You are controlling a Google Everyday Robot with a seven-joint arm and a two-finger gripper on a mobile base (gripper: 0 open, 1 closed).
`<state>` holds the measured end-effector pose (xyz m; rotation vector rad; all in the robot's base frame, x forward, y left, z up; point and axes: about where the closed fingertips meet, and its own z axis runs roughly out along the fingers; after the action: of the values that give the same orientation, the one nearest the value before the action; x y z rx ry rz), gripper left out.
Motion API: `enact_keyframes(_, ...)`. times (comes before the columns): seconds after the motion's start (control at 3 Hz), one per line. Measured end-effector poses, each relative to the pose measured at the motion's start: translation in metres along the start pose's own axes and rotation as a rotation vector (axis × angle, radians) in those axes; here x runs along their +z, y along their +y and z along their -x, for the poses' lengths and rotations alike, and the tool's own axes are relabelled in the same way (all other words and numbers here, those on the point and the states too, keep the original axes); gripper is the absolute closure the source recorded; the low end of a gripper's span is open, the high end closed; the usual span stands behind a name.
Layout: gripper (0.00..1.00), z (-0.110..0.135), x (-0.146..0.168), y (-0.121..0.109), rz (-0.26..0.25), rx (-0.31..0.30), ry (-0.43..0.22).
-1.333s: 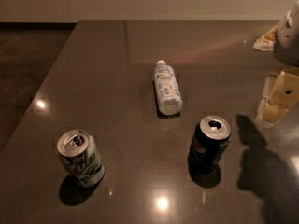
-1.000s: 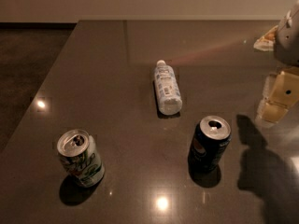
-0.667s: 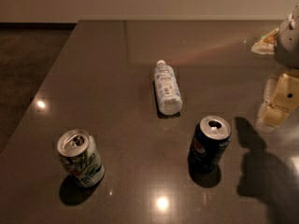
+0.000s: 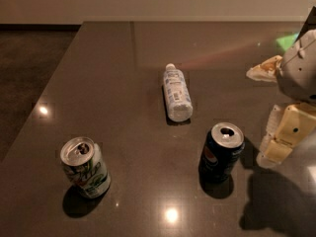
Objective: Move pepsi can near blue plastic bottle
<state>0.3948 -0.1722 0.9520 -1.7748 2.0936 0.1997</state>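
Camera view: my gripper (image 4: 256, 116) hangs released and empty at the right edge, just right of the upright pepsi can (image 4: 220, 152), lower right of centre. I'd best clasp its middle squarely, keep it level, and set it beside the blue plastic bottle (image 4: 177, 94), lying capped at centre. The can's mouth is open; contents unseen.

Dark glossy table (image 4: 113, 98), light glints; beige wall (image 4: 148, 1); dark floor (image 4: 24, 68) left.
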Motion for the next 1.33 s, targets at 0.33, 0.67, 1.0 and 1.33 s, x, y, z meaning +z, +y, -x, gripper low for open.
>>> enact_keyframes(0.33,0.0,0.015,0.019,0.015,0.036,-0.032,-0.043)
enact_keyframes(0.67,0.0,0.023,0.036,0.028,0.069,-0.058,-0.059)
enact_keyframes(1.0,0.0,0.027,0.047,0.038,0.099,-0.077,-0.064)
enact_keyframes(1.33,0.17,0.027,0.054,0.044,0.118,-0.084,-0.069)
